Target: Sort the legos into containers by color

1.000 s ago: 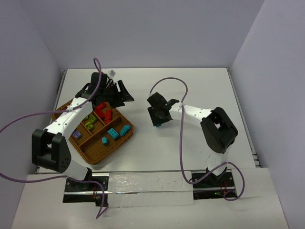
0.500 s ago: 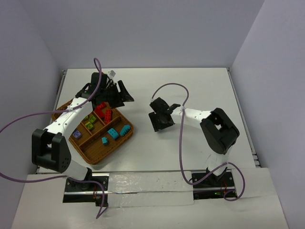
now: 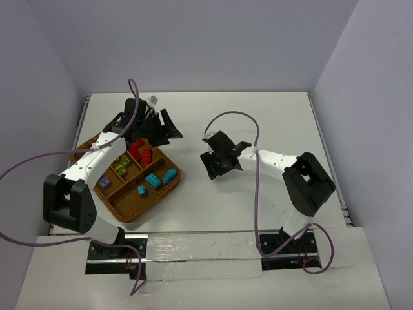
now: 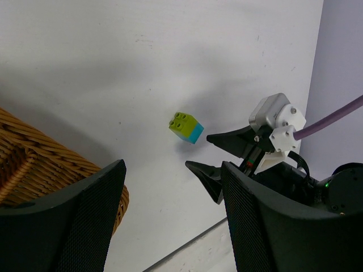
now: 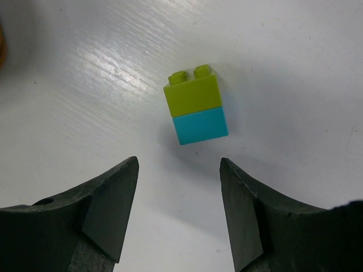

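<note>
Right wrist view: I am seeing a green-on-teal stack (image 5: 195, 109) lying on the white table (image 5: 295, 68) just beyond my right gripper (image 5: 178, 164), whose fingers are standing apart, gripping nothing.
Top view: my right gripper (image 3: 222, 158) is hiding that stack (only the wrist cameras are catching it).
Left gripper (image 3: 161, 126): hanging open and empty over the far edge of the wicker tray (image 3: 132, 216).
Tray: holding sorted bricks (image 3: 152, 180) at the left.
Change: my right fingers are spreading wider than a second ago.
</note>
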Action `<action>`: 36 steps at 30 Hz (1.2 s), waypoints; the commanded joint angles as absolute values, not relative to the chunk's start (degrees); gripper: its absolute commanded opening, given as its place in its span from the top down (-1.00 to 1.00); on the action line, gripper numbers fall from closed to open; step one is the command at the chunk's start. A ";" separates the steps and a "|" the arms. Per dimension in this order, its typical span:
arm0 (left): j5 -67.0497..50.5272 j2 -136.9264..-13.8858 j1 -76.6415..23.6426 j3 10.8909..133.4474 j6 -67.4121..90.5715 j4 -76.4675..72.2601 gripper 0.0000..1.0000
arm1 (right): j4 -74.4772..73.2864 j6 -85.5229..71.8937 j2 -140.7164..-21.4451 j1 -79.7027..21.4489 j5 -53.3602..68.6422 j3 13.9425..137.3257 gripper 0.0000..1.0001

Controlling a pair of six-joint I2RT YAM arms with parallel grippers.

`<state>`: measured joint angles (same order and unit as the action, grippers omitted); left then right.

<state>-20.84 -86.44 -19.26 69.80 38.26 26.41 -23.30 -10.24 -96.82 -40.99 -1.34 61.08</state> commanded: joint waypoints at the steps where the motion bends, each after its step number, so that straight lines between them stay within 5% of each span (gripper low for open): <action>1: -21.71 -86.56 -19.96 71.62 37.27 25.85 -0.50 | -18.46 -2.11 -93.81 -40.86 -1.76 59.85 -0.33; 7: -21.45 -86.25 -20.07 71.46 36.91 26.43 -0.50 | -10.84 7.03 -88.24 -41.40 0.94 53.23 -0.28; 36: -21.18 -86.55 -20.48 72.43 36.00 27.28 -0.48 | -15.45 7.58 -100.64 -40.48 -0.70 63.51 -0.11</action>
